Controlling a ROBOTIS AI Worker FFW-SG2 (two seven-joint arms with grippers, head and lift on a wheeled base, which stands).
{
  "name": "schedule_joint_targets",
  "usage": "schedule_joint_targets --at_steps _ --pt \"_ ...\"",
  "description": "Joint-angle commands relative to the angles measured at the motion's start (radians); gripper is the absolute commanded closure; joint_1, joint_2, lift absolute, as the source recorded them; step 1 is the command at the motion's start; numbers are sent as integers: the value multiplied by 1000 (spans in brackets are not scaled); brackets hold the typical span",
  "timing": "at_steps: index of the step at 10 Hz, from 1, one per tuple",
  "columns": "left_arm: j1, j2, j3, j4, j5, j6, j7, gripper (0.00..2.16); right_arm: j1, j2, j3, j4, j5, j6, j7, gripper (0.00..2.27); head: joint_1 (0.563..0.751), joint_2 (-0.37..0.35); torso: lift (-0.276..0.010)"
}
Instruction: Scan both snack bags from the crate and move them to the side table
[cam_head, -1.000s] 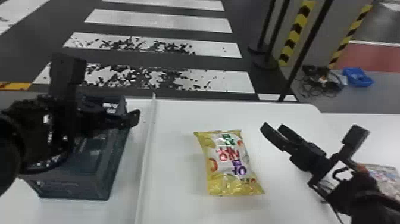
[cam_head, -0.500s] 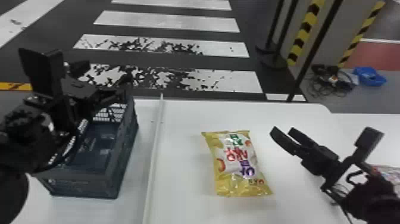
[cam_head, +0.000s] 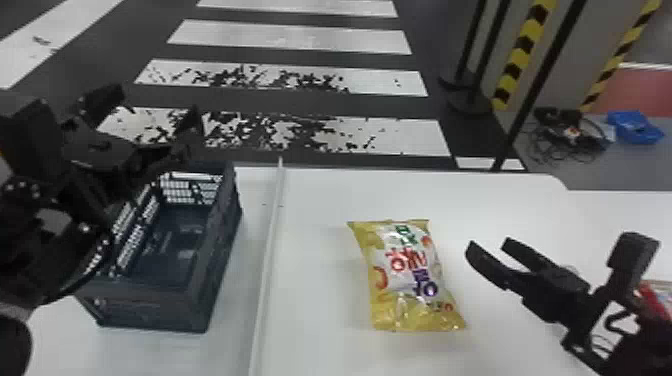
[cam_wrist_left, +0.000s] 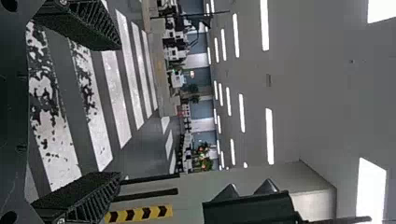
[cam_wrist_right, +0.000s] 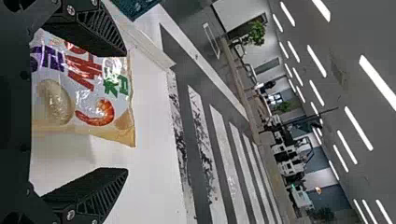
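Note:
In the head view my left gripper (cam_head: 161, 118) is raised over the far side of the dark crate (cam_head: 215, 280), whose inner floor shows. Its fingers also stand apart in the left wrist view, where nothing lies between the tips of the left gripper (cam_wrist_left: 120, 111). The yellow snack bag (cam_head: 410, 275) lies flat on the white table, right of the crate. My right gripper (cam_head: 487, 243) is open just right of that bag. In the right wrist view, the right gripper (cam_wrist_right: 126, 113) is open and one finger partly covers the snack bag (cam_wrist_right: 93, 100) beyond it.
A raised white strip (cam_head: 270, 250) runs between crate and bag on the white table (cam_head: 320, 210). A red-and-white packet (cam_head: 656, 300) is partly hidden behind the right arm at the right edge. Black poles (cam_head: 540, 80) and a blue tray (cam_head: 635, 126) are beyond the table.
My left gripper has risen away from the crate, uncovering more of its inside, and its fingers now look wider apart. The head view has shifted slightly; the bag keeps its place on the table, and my right gripper has lowered slightly above it.

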Motion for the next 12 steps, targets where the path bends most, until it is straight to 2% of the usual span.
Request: schedule_joint_targets --at_steps 1,3,7,8,10,12 --pt "25 15 19 13 29 -50 -11 33 47 0 15 -59 55 19 -29 117 695 -53 -95" --pt "31 25 24 23 42 -59 -18 33 92 4 55 -99 130 19 -48 117 695 -34 -95" --pt "26 26 25 49 78 -59 -41 33 231 4 109 -246 201 56 -86 117 695 10 -95" --pt "26 26 25 52 79 -59 -43 33 258 4 147 -281 241 68 -97 117 695 16 -95" --pt "23 25 24 64 102 -72 -58 33 271 4 279 -329 406 65 -170 117 695 51 -95" --pt "26 28 18 64 105 -72 -64 33 284 -15 399 -329 567 -18 -259 120 695 95 -95"
